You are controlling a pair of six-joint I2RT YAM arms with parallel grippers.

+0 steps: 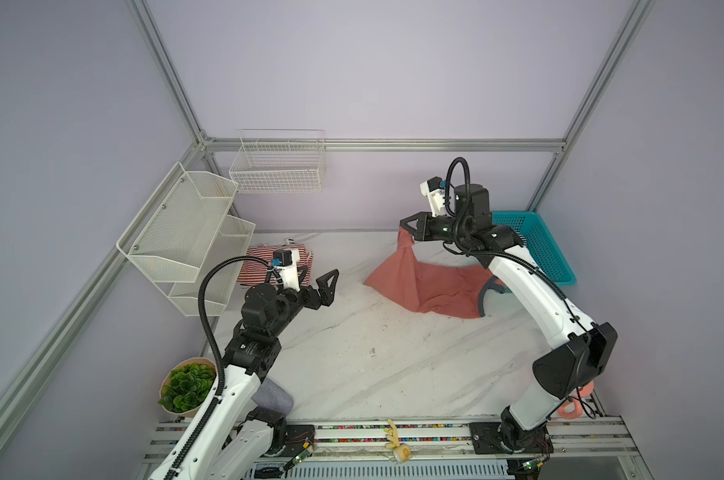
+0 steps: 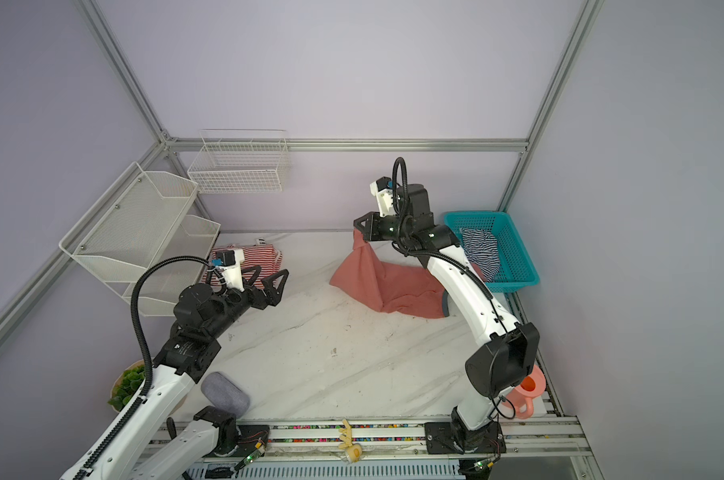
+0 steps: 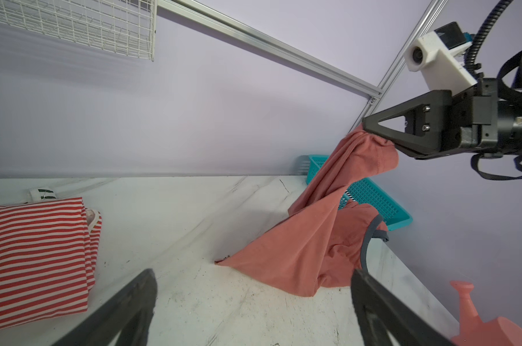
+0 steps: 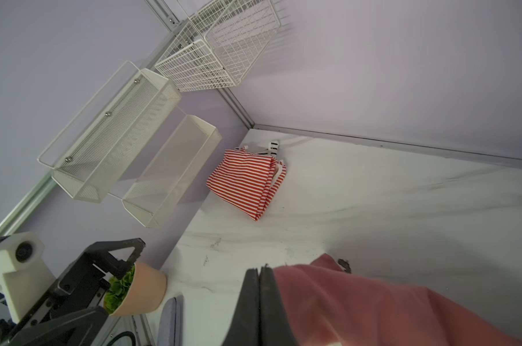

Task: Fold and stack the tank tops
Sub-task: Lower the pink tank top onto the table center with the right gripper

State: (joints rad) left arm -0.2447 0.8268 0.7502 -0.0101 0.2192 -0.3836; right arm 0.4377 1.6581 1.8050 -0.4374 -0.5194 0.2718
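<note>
The right gripper (image 1: 405, 226) is high above the far middle of the table (image 1: 372, 374). Its fingers are pressed together and pinch one edge of the salmon-red tank top (image 1: 426, 282). From this pinch the cloth hangs down as a tight fold. The rest lies crumpled on the far right part of the table, just in front of the teal basket (image 2: 516, 251). Its dark grey trim shows at the right end.

The left gripper (image 1: 316, 277) hovers over the left side with its fingers spread wide and holds nothing. It is well apart from the salmon-red cloth.

The red-and-white striped tank top (image 1: 257, 259) lies folded at the far left of the table, beside the wall. The navy-and-white striped tank top (image 2: 478, 243) lies bunched inside the teal basket.
</note>
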